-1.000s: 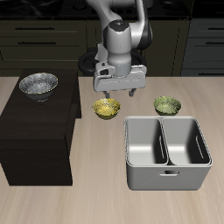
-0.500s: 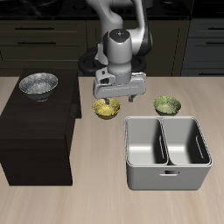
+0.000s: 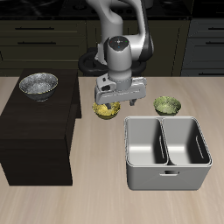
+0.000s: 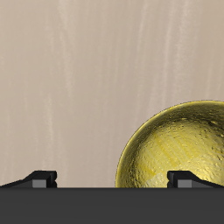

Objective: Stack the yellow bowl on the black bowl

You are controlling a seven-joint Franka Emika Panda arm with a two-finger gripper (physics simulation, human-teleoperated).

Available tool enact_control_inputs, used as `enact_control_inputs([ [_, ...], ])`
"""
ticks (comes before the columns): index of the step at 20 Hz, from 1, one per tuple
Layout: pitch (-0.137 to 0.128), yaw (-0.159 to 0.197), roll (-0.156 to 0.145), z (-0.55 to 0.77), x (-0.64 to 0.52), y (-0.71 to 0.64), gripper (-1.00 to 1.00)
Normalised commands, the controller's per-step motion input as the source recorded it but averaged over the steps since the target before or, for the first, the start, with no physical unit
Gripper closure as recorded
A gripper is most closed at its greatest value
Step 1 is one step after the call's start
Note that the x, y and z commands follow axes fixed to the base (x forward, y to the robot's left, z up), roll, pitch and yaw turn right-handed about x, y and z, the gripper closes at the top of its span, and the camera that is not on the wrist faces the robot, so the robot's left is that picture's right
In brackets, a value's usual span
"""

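The yellow bowl [image 3: 106, 110] sits on the table beside the dark cabinet, and its glossy mottled inside shows in the wrist view [image 4: 179, 144]. My gripper [image 3: 108, 102] is open and empty, low over this bowl. In the wrist view the gripper [image 4: 112, 180] has one fingertip [image 4: 184, 178] over the bowl's inside and the other over bare table, with the rim between them. The black bowl [image 3: 38, 84], silvery-grey inside with a dark rim, stands on top of the dark cabinet [image 3: 35, 140].
An olive-green bowl [image 3: 167, 106] sits on the table behind a grey two-compartment bin [image 3: 166, 162]. The bin stands close to the yellow bowl, nearer the table's front edge. The dark cabinet is raised above the table.
My gripper has come down toward the yellow bowl, from well above it to just over its rim. The bowls have not moved.
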Motion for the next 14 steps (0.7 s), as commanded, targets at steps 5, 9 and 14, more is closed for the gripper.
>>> enact_control_inputs([
  [5,0.005,-0.004,0.006,-0.02,-0.01,-0.02,1.00],
  [9,-0.006,0.000,0.007,0.05,-0.02,-0.02,1.00],
  [14,-0.009,-0.008,0.012,0.10,-0.03,-0.02,1.00],
])
